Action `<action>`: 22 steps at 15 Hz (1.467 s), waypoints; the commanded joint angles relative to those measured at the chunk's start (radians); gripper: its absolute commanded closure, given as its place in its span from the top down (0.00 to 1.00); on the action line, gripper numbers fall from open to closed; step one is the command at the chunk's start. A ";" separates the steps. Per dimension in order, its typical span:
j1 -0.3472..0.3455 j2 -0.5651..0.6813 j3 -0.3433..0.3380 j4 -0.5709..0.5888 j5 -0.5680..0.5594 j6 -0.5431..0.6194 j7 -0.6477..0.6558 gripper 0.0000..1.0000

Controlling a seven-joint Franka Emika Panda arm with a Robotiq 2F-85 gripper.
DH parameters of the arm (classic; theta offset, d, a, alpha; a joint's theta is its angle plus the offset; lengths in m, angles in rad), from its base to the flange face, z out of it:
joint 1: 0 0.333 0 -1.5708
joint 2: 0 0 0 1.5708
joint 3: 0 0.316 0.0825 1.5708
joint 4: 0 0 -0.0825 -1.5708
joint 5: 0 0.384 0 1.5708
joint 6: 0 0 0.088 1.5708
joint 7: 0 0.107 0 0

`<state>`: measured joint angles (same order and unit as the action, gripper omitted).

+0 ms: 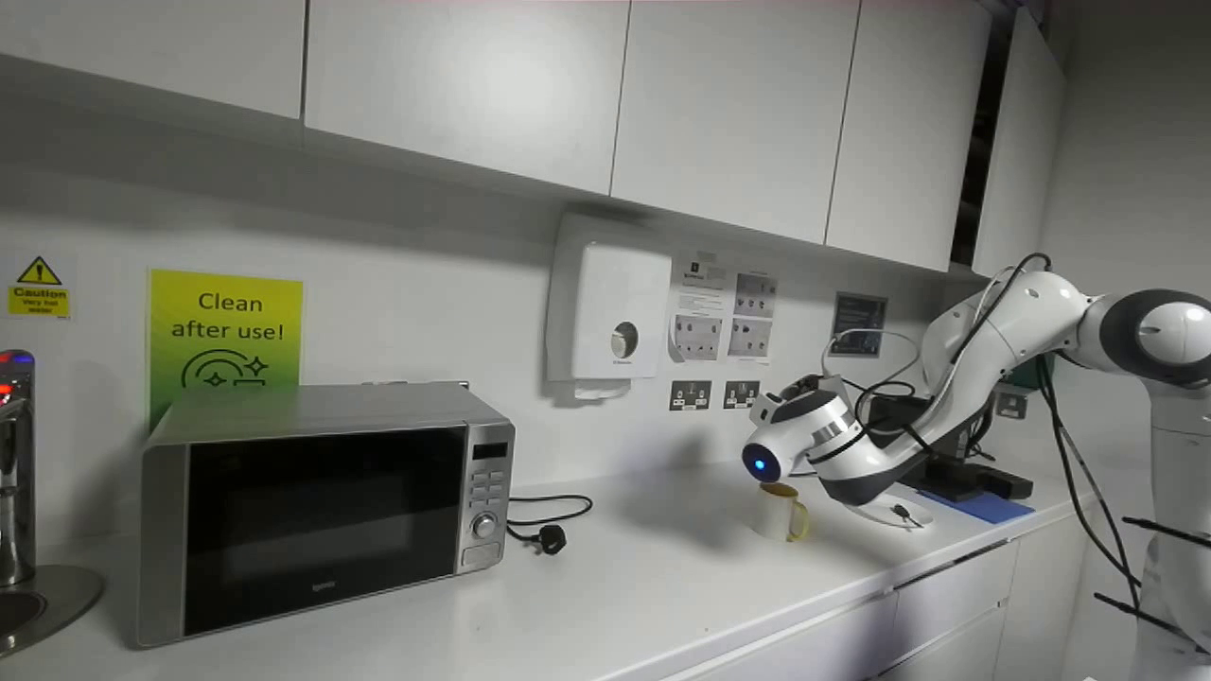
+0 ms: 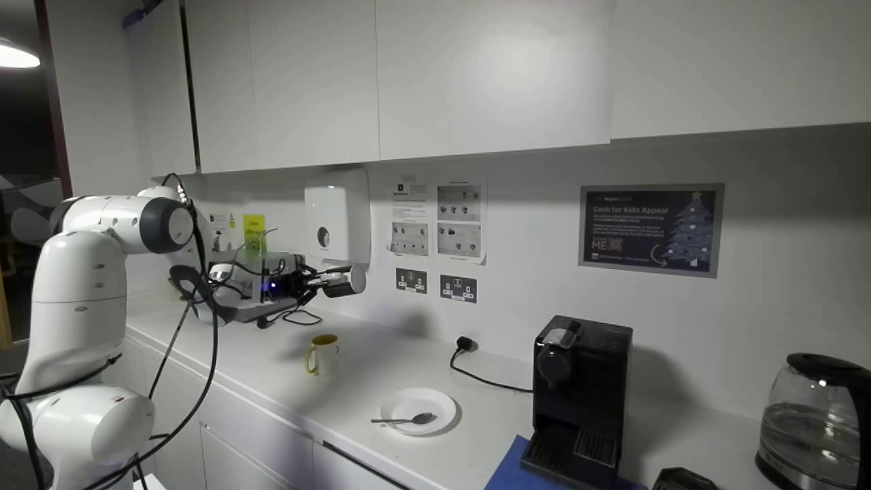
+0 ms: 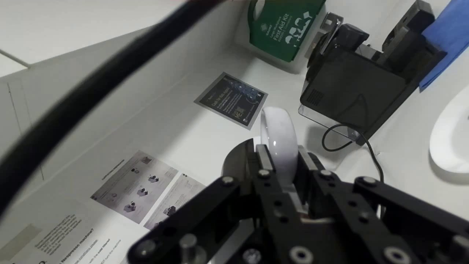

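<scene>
In the wrist view my gripper [image 3: 282, 150] is shut on a glossy white curved handle [image 3: 280, 126], with one finger on each side. A dark rounded body [image 3: 238, 156] shows behind the left finger; it appears to be a mug. In an exterior view this dark and white mug [image 2: 346, 282] lies sideways at the end of the gripper [image 2: 316, 280], raised above the counter. The arm hides gripper and held mug in the remaining exterior view. Below stands a white mug with yellow inside and handle [image 1: 774, 515], upright on the counter and apart from the gripper.
A microwave [image 1: 326, 515] stands along the counter. A plate [image 2: 444, 407] bears a spoon [image 2: 423, 418], near a black coffee machine [image 2: 585, 381] on a blue mat [image 2: 507, 469]. A glass kettle [image 2: 810, 422] is farther along. The towel dispenser [image 2: 337, 221] and wall cupboards [image 2: 493, 75] hang behind and above.
</scene>
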<state>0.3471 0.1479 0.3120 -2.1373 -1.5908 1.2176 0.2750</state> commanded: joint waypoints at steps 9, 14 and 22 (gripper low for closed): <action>-0.016 -0.009 -0.004 0.182 0.127 -0.028 -0.004 0.05; -0.020 -0.011 -0.013 0.253 0.193 -0.024 -0.007 0.05; -0.033 -0.015 -0.035 0.355 0.310 -0.008 -0.004 0.05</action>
<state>0.3284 0.1472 0.2800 -1.8339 -1.3157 1.2177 0.2750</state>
